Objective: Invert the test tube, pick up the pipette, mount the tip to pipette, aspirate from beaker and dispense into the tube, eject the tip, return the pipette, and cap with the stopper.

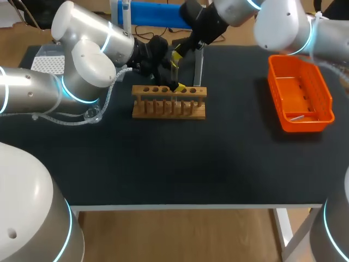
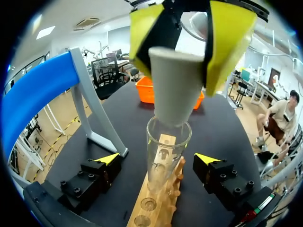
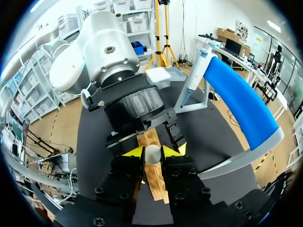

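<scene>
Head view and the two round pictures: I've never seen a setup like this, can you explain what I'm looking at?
This robot has a white left arm and a white right arm at a black table. The head view looks down from above and behind. Each round picture comes from a camera on one arm's wrist. On the table are a wooden test tube rack, an orange plastic basket and a blue pipette stand. The right claw grips a pale tapered stopper at the mouth of a clear glass test tube standing in the rack. The left claw is open, one finger each side of the tube.
</scene>
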You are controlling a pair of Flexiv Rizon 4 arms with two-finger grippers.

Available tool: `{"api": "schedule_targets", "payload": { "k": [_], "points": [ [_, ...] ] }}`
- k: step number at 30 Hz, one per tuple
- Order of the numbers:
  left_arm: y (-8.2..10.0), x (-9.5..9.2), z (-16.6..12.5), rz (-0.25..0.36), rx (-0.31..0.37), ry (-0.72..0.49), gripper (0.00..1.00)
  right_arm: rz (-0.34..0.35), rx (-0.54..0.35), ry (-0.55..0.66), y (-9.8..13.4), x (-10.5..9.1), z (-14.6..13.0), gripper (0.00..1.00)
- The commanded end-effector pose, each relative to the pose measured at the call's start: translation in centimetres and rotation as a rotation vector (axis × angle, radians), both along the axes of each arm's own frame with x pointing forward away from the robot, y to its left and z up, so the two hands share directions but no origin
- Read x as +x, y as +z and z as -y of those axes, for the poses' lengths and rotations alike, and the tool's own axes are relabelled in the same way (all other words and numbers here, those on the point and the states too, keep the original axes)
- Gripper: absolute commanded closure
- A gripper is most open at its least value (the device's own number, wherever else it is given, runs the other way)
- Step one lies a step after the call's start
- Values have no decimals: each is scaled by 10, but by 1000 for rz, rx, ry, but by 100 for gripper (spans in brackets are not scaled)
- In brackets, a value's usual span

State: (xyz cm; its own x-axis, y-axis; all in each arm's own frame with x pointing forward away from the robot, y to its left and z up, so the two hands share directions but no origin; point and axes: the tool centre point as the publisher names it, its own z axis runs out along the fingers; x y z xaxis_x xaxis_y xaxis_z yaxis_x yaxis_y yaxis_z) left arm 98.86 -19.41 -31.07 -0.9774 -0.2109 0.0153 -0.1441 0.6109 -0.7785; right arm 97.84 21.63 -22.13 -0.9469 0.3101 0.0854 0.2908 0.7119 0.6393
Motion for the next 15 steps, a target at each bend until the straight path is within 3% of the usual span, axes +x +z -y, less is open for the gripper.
{"api": "schedule_targets", "payload": {
  "k": [1, 15],
  "points": [
    [-1, 0, 0, 1, -4, 0, 0, -5, -4, 0, -5, 1, -1, 100],
    [-1, 0, 0, 1, -4, 0, 0, -18, 0, -8, -7, -2, 2, 100]
  ]
}}
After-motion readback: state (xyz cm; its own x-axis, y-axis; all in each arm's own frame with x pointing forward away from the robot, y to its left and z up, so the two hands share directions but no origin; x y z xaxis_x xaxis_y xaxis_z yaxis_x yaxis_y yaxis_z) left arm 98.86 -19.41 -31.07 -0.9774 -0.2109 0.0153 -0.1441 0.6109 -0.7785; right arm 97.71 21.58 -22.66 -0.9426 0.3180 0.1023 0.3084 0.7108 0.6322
